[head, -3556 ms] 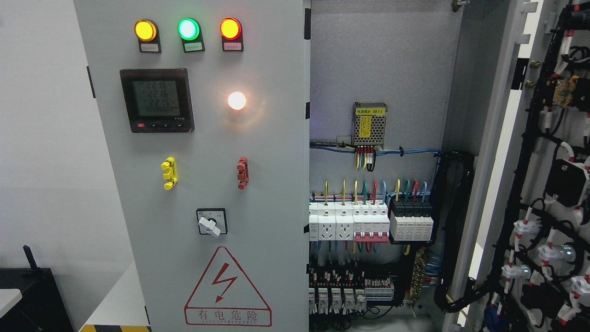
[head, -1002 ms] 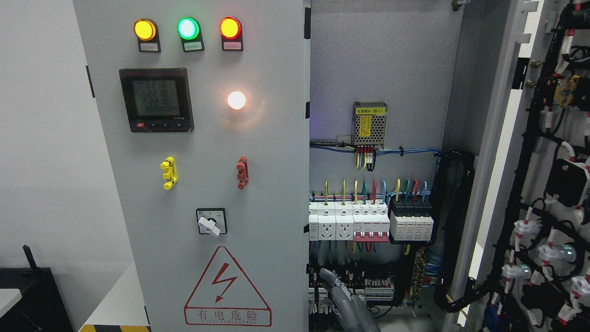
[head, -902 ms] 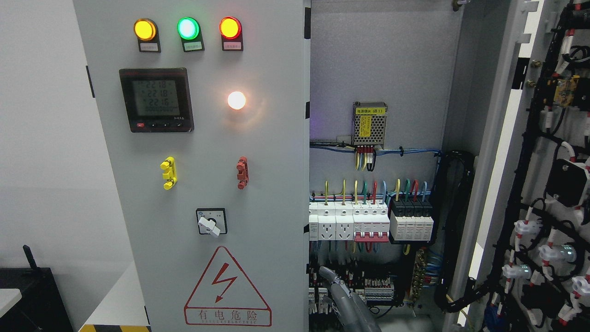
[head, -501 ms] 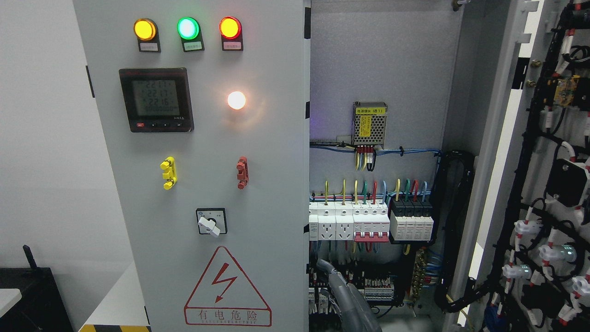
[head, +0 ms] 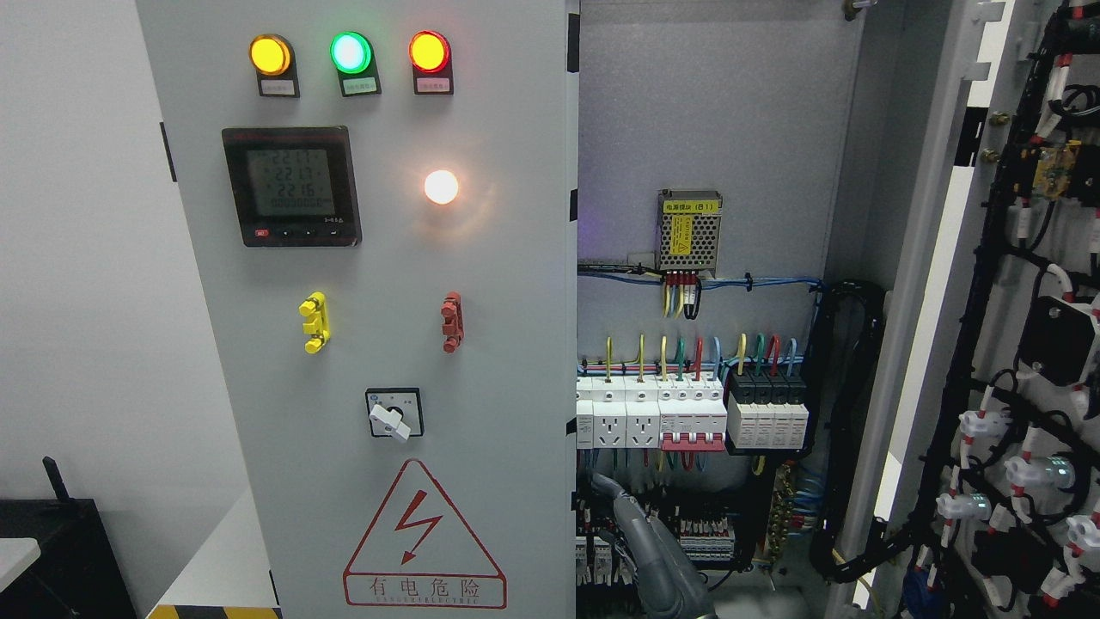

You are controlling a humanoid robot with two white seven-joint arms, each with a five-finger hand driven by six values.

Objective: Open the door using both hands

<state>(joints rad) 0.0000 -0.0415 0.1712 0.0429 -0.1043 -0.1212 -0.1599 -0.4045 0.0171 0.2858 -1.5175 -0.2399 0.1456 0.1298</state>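
Closest in, the right hand (head: pixel 643 543) pokes up from the bottom edge just beside the left door's (head: pixel 507 284) free edge, in front of the terminal blocks (head: pixel 687 537). Can't tell if it's open or closed, and it isn't visibly gripping anything.

That left door looks shut. It carries a red warning triangle (head: pixel 424 537) reading 有电危险, a rotary switch (head: pixel 394 414), a meter (head: pixel 290 186) (digits around 221) and amber, green and red lamps (head: pixel 351 52).

The right door (head: pixel 945 223) is swung wide open. Deeper inside sit the breakers (head: pixel 687 421) and a power supply (head: pixel 688 231) labelled (B1).
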